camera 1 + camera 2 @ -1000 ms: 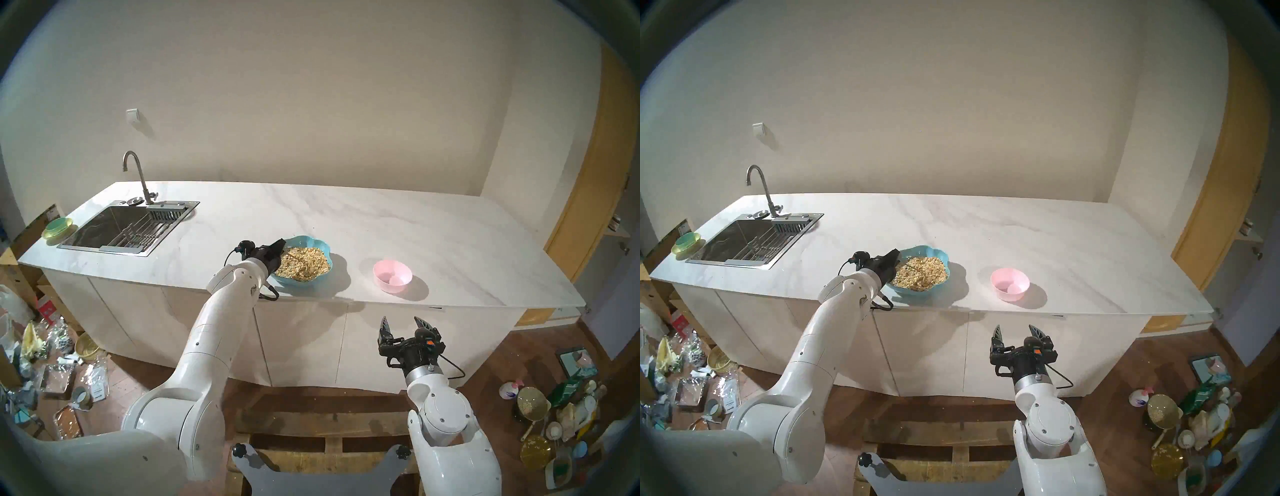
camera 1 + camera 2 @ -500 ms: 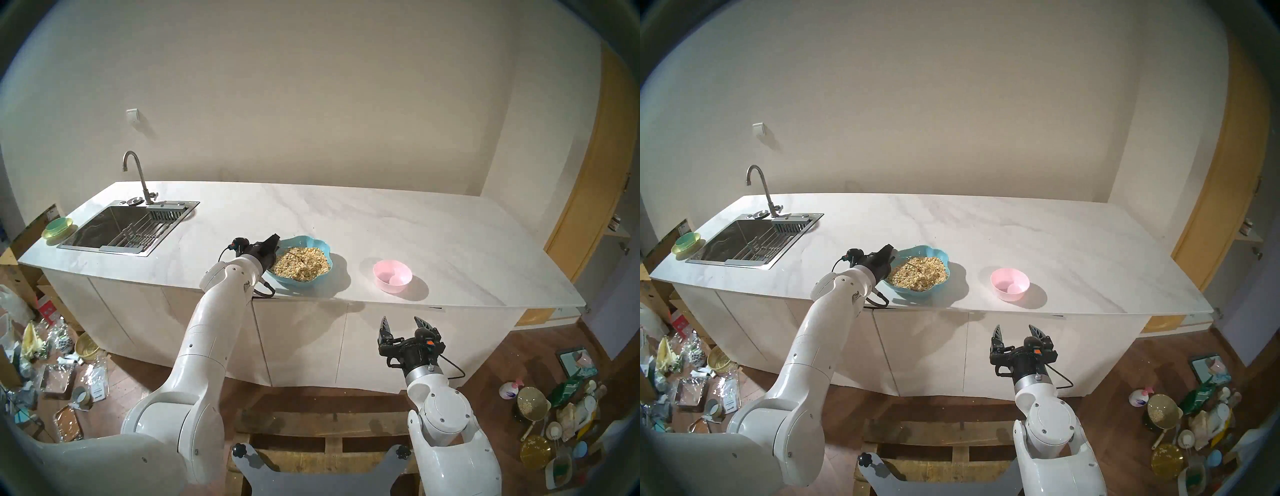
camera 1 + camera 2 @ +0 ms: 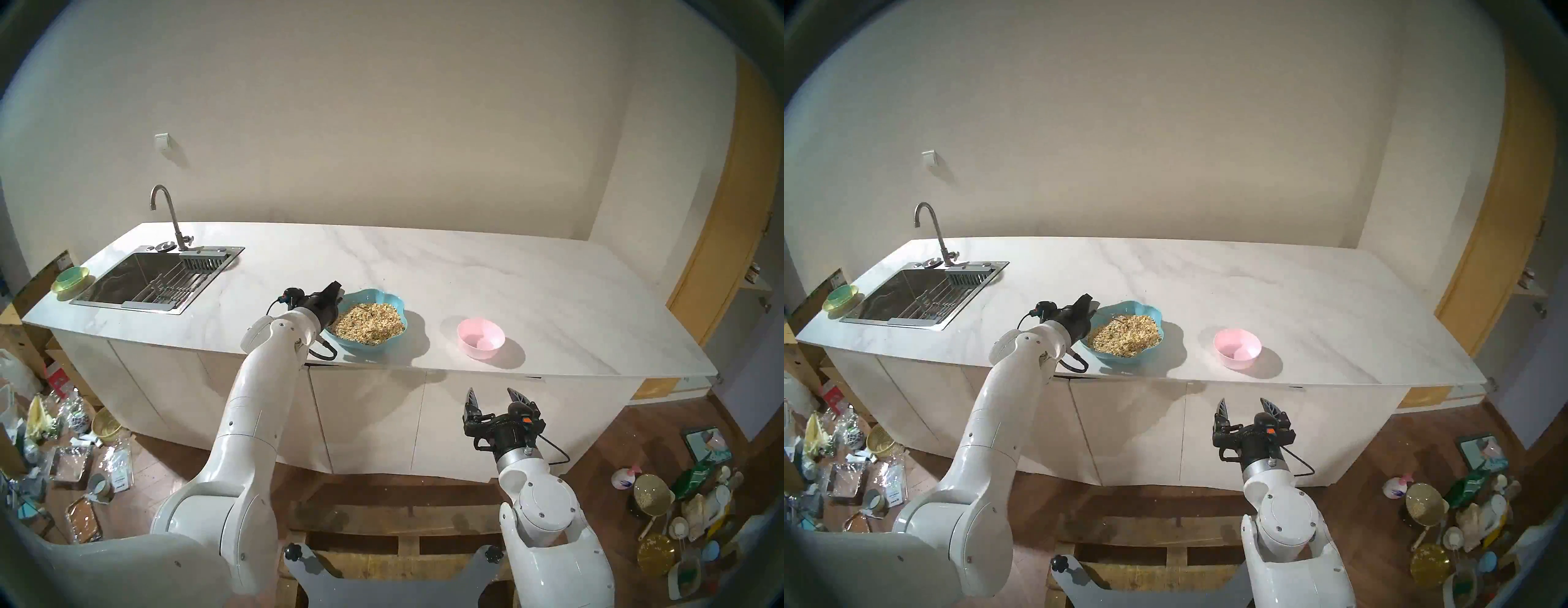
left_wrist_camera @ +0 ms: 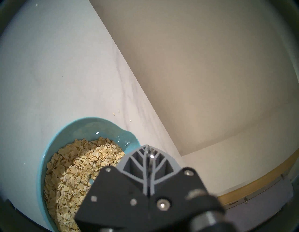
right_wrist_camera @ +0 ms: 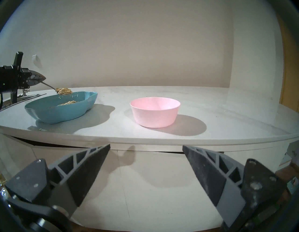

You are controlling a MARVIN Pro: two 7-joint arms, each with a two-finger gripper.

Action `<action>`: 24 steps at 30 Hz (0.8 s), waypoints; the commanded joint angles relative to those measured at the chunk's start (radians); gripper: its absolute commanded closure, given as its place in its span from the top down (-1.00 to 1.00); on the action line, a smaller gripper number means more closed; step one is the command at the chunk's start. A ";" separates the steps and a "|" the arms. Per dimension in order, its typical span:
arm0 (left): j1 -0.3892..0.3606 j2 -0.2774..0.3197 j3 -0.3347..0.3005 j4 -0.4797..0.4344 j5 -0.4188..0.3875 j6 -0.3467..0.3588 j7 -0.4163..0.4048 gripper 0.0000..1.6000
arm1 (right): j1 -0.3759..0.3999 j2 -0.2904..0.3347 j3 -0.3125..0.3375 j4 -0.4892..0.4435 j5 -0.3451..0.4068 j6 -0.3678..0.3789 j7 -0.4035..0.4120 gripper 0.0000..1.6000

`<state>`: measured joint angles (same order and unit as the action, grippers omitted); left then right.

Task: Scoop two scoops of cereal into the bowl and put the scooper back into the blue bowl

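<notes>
1. Left tool (image 5: 42, 79): clamped on spoon (image 5: 63, 90) handle; heaped oats above teal flower-rimmed bowl (image 5: 64, 111).
2. Pink bowl (image 3: 480, 338): on worktop (image 3: 466, 271), 3 o'clock from spoon, apparently empty.
3. Right tool (image 3: 494, 397): jaws apart, empty, in front of worktop edge.

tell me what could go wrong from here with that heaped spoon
1. The spoon is piled high with oats above the blue bowl; a tilt or jolt on the way could shed flakes onto the counter.
2. The left gripper pinches only the thin handle's end, so the spoon might twist.
3. The pink bowl is small, so tipping early could miss it.
</notes>
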<state>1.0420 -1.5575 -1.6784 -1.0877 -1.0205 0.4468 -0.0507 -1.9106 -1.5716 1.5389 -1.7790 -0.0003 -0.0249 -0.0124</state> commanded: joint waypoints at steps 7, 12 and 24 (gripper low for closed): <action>-0.029 -0.031 -0.042 -0.032 -0.063 0.059 0.047 -1.00 | 0.005 -0.003 -0.001 -0.025 0.002 -0.003 0.000 1.00; -0.029 -0.039 -0.052 -0.036 -0.077 0.076 0.073 -1.00 | 0.005 -0.003 -0.001 -0.025 0.002 -0.003 0.000 1.00; -0.066 -0.037 -0.014 -0.043 -0.053 0.073 0.091 -1.00 | 0.006 -0.003 -0.001 -0.023 0.002 -0.004 0.000 1.00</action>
<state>1.0284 -1.5887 -1.7096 -1.0977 -1.0781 0.5207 0.0532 -1.9105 -1.5716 1.5390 -1.7784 -0.0003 -0.0249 -0.0124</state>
